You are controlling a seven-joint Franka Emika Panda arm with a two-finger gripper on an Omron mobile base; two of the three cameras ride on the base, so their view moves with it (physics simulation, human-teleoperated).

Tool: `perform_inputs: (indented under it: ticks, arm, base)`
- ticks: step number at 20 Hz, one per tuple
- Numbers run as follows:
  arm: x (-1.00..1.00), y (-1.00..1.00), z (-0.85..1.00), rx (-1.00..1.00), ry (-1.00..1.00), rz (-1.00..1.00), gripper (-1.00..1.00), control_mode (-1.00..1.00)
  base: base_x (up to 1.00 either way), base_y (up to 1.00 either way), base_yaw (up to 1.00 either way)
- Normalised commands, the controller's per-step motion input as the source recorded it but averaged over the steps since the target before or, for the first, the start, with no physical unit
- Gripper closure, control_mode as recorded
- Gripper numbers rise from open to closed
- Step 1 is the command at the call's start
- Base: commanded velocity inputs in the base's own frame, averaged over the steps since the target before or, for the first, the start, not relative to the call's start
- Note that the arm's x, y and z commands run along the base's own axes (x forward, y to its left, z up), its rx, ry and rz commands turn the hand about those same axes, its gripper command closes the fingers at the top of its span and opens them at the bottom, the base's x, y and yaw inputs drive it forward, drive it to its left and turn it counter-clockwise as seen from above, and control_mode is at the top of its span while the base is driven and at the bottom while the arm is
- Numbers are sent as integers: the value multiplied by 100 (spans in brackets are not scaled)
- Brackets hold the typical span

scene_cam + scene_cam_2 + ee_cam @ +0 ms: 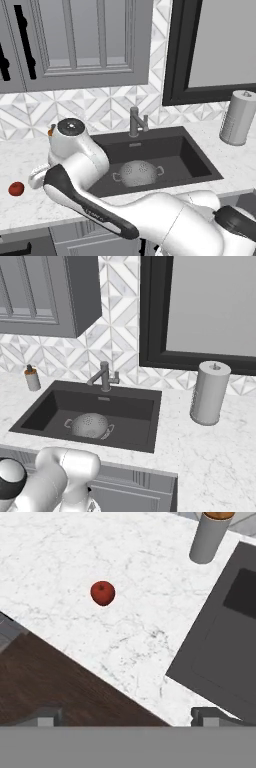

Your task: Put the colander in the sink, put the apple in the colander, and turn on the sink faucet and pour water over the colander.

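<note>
White marble counter [75,557] lies below the pincer [125,714], whose fingers stand wide apart and grasp nothing. Ahead of it, slightly left in the hand view, the apple [102,593] rests on the counter. Right of the pincer, the colander [137,173] sits in the sink [190,155], below the faucet [135,121].

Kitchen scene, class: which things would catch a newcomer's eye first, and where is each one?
The dark sink, set in the white marble counter, stands out most, with the silvery colander sitting inside it. The small red apple lies alone on the counter to the sink's left. Across the foreground sweeps the robot's white arm, its open gripper hovering above the counter's edge near the apple.
</note>
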Motion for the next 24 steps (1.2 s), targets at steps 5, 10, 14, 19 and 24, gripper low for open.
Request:
perform_inputs:
  ticks: [5, 10, 14, 19, 24]
  arm:
    - [26, 65, -39, -1, 4, 18, -100, -100]
    - [56, 62, -48, -4, 2, 5, -100, -100]
    - [61, 66, -47, -6, 2, 4, -100, -100]
    - [44, 51, -29, -4, 3, 2, -100, -100]
    - [30, 33, -8, -6, 1, 0, -100, -100]
  base:
    - [0, 0, 0]
    - [0, 0, 0]
    - [0, 0, 0]
    - [0, 0, 0]
    - [0, 0, 0]
